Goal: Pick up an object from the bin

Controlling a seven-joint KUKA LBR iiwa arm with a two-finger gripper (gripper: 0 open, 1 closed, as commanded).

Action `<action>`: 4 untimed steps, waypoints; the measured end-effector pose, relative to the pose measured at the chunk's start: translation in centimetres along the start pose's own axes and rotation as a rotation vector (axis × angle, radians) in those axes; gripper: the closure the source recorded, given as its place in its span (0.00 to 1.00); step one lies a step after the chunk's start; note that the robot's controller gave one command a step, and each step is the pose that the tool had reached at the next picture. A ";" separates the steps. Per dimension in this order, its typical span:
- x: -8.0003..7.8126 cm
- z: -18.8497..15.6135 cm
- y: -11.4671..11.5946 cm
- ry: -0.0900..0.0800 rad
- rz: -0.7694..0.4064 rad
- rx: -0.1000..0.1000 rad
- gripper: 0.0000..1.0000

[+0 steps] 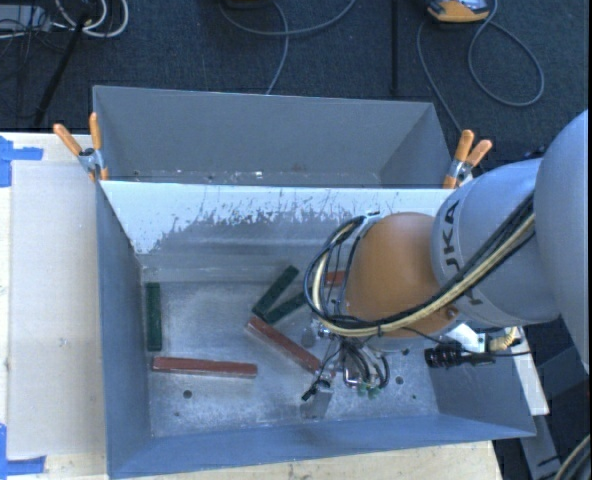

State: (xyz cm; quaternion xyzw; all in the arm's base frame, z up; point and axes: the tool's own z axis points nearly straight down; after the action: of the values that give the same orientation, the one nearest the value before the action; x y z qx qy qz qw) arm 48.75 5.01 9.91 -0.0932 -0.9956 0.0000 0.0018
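reddish-brown stick [281, 344] lies just beside the end effector [321, 388], grip unclear, on the arm [496, 238] lettered "kuka".

A single camera looks obliquely down into the whole bin [266, 138].

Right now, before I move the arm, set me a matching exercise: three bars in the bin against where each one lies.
Things:
1. green bar away from the gripper
2. long brown bar
3. slanted brown bar

Places:
A. middle of the bin, slanting toward the gripper
B. far left, running front to back
C. front left, lying crosswise

Pairs: 1-B, 2-C, 3-A.
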 end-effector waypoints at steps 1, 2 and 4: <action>-0.8 3.0 -0.2 0.001 0.188 0.000 0.00; -0.8 3.1 -0.2 -0.001 0.189 0.000 0.00; -0.8 1.7 -0.2 -0.003 0.190 -0.001 1.00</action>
State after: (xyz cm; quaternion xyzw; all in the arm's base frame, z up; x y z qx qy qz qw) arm 49.46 4.63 8.23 -0.1873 -0.9823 -0.0002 0.0004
